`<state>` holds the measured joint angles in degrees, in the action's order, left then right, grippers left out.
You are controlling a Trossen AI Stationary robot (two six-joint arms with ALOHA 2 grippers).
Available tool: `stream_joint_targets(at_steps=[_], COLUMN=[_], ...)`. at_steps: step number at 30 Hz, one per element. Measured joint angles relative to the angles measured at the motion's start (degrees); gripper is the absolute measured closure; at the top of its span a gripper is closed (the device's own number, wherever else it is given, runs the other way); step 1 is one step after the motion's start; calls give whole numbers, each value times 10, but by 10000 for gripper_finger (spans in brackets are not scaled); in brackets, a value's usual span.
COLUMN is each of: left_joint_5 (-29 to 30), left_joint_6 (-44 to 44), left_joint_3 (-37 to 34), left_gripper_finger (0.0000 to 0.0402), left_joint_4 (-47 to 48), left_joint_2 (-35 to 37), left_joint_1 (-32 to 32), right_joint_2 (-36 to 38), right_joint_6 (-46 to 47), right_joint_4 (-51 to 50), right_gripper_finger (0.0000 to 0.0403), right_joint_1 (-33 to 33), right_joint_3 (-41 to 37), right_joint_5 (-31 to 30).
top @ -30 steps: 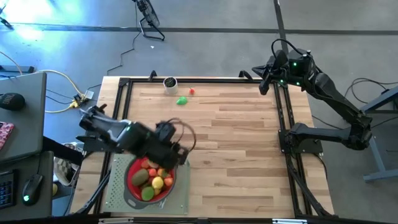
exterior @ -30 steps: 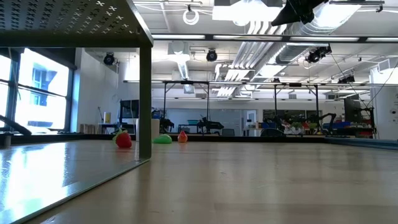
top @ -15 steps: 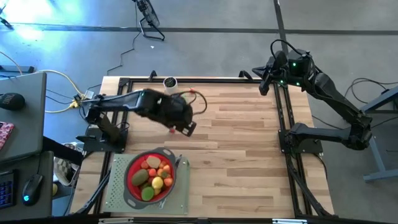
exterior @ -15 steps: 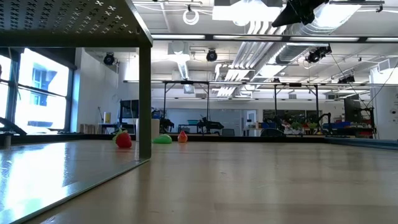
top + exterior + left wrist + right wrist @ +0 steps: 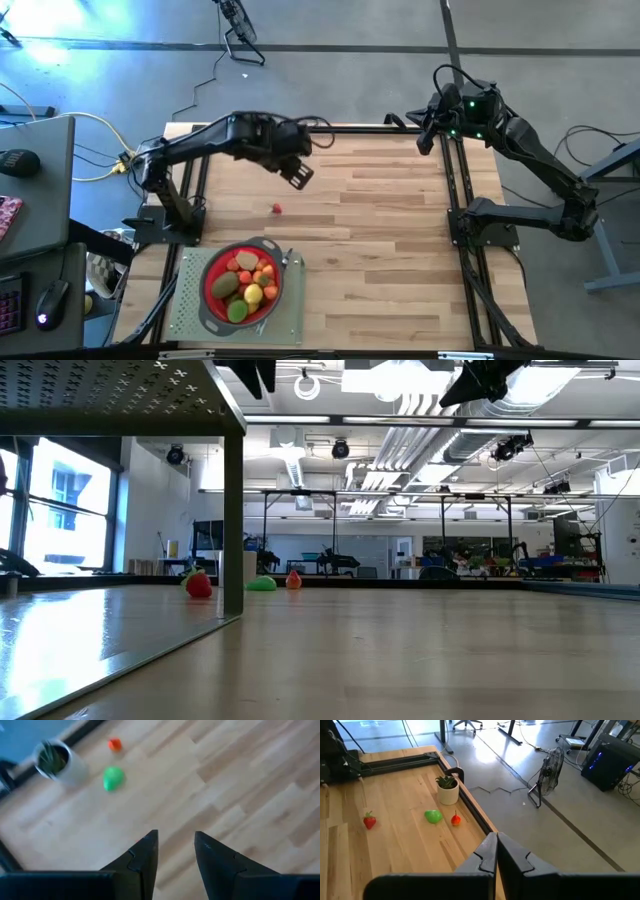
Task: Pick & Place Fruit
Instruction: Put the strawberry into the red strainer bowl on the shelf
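Open tabletop [image 5: 380, 230] across middle and right; strainer [image 5: 243, 283] blocking near left, pot [image 5: 448, 790] far edge.

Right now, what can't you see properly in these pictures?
- Green fruit and orange fruit: hidden under the left arm in the high view.
- Fruits in the red strainer: too small there to name each.
- Left gripper: low view cuts it off at the top edge.
- Red fruit: just a dot from above.
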<state>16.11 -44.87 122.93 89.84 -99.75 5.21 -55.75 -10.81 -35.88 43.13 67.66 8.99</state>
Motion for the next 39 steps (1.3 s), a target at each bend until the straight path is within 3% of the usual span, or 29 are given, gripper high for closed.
stream_joint_targets(at_steps=[6, 13, 39], left_joint_5=[12, 13, -1], left_joint_6=[133, 207, 211], left_joint_3=[0, 0, 0], left_gripper_finger=[277, 277, 277], left_joint_4=[-32, -70, -75], left_joint_2=[0, 0, 0], left_joint_1=[56, 104, 128], right_joint_2=[0, 0, 0], right_joint_6=[6, 36, 2], right_joint_4=[0, 0, -3], right_gripper_finger=[399, 400, 399], right_joint_1=[0, 0, 0], right_joint_3=[0, 0, 0], right_joint_5=[-1, -1, -1])
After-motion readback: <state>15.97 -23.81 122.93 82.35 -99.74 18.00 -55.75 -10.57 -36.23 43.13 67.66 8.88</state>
